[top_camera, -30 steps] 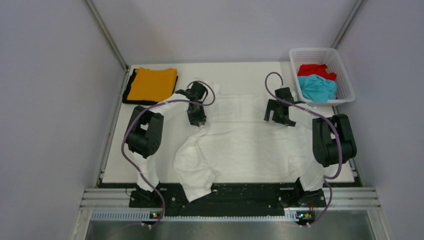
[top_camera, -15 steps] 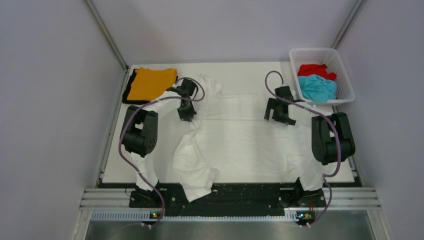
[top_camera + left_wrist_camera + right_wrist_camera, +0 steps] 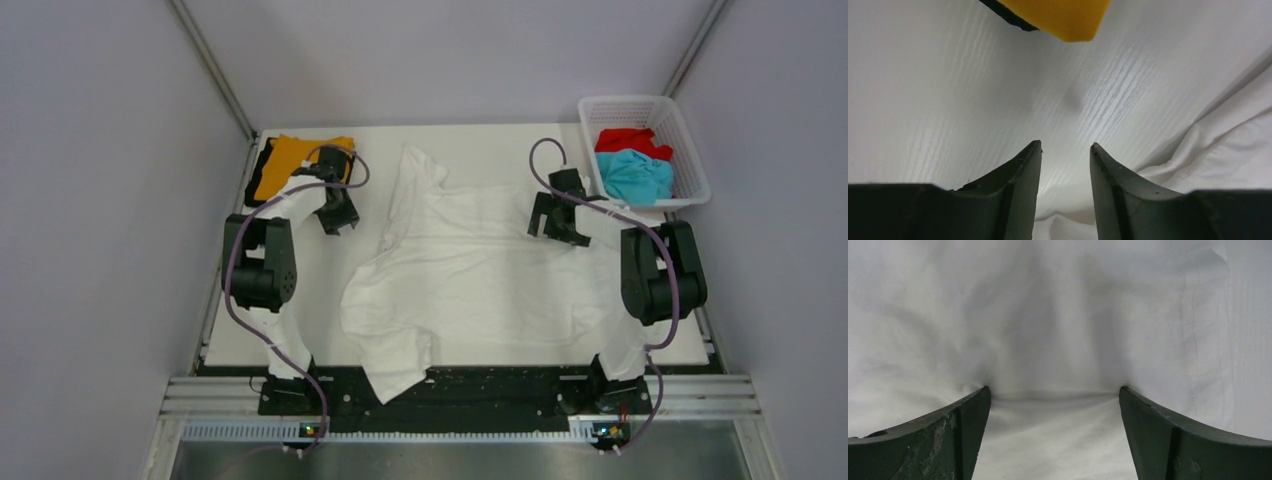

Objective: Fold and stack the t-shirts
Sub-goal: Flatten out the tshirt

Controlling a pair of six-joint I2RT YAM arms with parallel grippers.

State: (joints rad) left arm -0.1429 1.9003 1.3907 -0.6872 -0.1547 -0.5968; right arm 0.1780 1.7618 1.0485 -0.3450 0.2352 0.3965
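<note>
Top external view: we see the white t-shirt (image 3: 480, 280) lying rumpled and unfolded across the middle of the table (image 3: 480, 140). One part of it hangs over the near edge between the two arm bases.
Folded stack: the orange t-shirt (image 3: 290, 165) lies folded on the black t-shirt (image 3: 262, 165) in the far-left corner. Only a dark border of the black one shows.
Basket: the white lattice basket (image 3: 690, 160) sits at the far-right corner, with the red t-shirt (image 3: 625, 140) behind the teal t-shirt (image 3: 635, 175). Both are crumpled.
Left gripper: the left gripper (image 3: 335, 220) sits between the stack and the left edge of the white cloth.
Left wrist view: the jaws of the left gripper (image 3: 1064, 150) stand partly apart with nothing pinched. We see bare table between them, the white cloth (image 3: 1228, 150) to the right, and a corner of the orange t-shirt (image 3: 1063, 17) at the top.
Right gripper: the right gripper (image 3: 555, 225) sits over the right side of the white t-shirt.
Right wrist view: the jaws of the right gripper (image 3: 1055, 392) are spread wide. The tips are down at the cloth (image 3: 1058, 315) and a crease runs between them. We see no cloth gripped.
</note>
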